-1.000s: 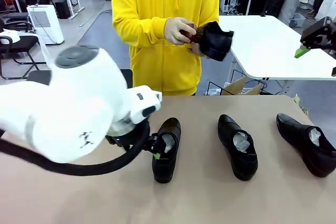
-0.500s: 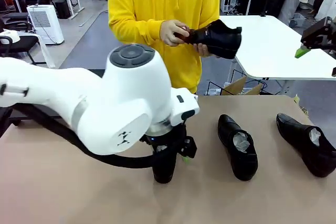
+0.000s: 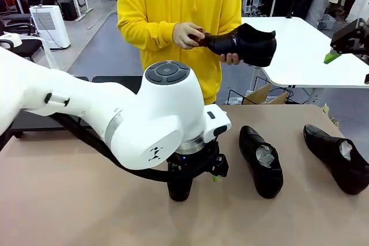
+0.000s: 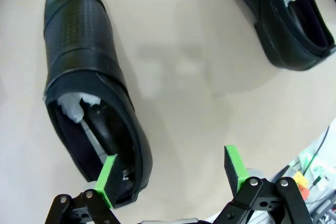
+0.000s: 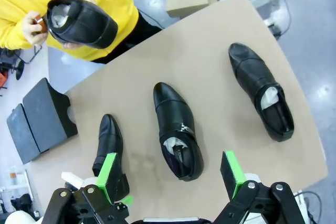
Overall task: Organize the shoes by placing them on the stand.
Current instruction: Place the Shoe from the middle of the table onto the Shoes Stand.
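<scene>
The left fingers (image 4: 107, 174) stood wide open and empty, one pad over the heel opening of the nearest shoe (image 4: 86, 77) on the tabletop (image 4: 184, 77); closing there might pinch one wall and tip it. The right fingers (image 5: 107, 169) hung high, equally spread and empty. The left arm (image 3: 155, 125) hid most of that shoe from the front; the dark slab (image 5: 39, 114) beyond the tabletop was possibly the stand.

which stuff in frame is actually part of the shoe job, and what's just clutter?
Job:
- left shoe
- middle shoe
- right shoe
- held shoe, in the person's hands
- dark flat stand, off the table's edge

Lying about:
- reddish brush, in the person's hand
- cardboard box
- white side table
- white floor unit
</scene>
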Controlling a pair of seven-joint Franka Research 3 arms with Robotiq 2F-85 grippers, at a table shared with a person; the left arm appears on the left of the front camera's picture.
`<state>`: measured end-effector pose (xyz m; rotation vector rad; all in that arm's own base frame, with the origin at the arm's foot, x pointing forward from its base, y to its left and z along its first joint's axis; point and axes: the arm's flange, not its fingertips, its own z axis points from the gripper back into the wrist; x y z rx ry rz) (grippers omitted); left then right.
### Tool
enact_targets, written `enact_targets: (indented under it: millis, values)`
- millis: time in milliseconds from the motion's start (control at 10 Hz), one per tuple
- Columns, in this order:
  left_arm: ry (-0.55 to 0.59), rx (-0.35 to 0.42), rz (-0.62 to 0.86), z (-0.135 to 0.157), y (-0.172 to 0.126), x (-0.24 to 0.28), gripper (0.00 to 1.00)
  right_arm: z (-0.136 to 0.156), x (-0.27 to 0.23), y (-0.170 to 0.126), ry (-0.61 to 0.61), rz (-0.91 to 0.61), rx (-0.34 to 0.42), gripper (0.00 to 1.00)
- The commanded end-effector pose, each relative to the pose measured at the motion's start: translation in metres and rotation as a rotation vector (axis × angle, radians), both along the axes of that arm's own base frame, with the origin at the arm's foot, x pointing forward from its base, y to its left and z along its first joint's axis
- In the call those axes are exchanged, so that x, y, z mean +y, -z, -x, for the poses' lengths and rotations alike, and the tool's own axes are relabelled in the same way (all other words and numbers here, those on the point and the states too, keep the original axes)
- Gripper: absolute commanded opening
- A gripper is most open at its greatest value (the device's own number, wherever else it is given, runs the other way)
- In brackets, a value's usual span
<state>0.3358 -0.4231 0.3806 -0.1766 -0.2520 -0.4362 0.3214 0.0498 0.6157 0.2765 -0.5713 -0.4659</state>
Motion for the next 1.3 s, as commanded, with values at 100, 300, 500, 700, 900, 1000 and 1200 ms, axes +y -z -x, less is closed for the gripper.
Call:
enact_targets:
  millis: [100, 300, 500, 700, 900, 1000, 1200]
  values:
    - [-0.056, -0.059, -0.013, -0.016, 0.01, -0.019, 1.0, -0.001, -0.002, 0.0, -0.007, 0.011, -0.009, 1.0]
    - [-0.104, -0.065, -0.056, -0.026, 0.022, -0.018, 1.0, -0.001, -0.002, 0.0, -0.007, 0.011, -0.009, 1.0]
    - [-0.118, -0.026, -0.057, -0.033, 0.033, -0.015, 0.97, -0.001, -0.002, 0.0, -0.007, 0.011, -0.009, 1.0]
    - [-0.094, -0.014, -0.019, -0.033, 0.031, -0.015, 0.68, -0.001, -0.002, 0.0, -0.007, 0.011, -0.009, 1.0]
    - [-0.109, -0.016, -0.031, -0.035, 0.031, -0.015, 0.31, -0.001, -0.002, 0.0, -0.007, 0.011, -0.009, 1.0]
    - [-0.121, -0.008, -0.039, -0.038, 0.034, -0.013, 0.12, -0.001, -0.002, 0.0, -0.007, 0.011, -0.009, 1.0]
    - [-0.127, -0.011, -0.04, -0.039, 0.034, -0.012, 0.0, -0.001, -0.002, 0.0, -0.007, 0.011, -0.009, 1.0]
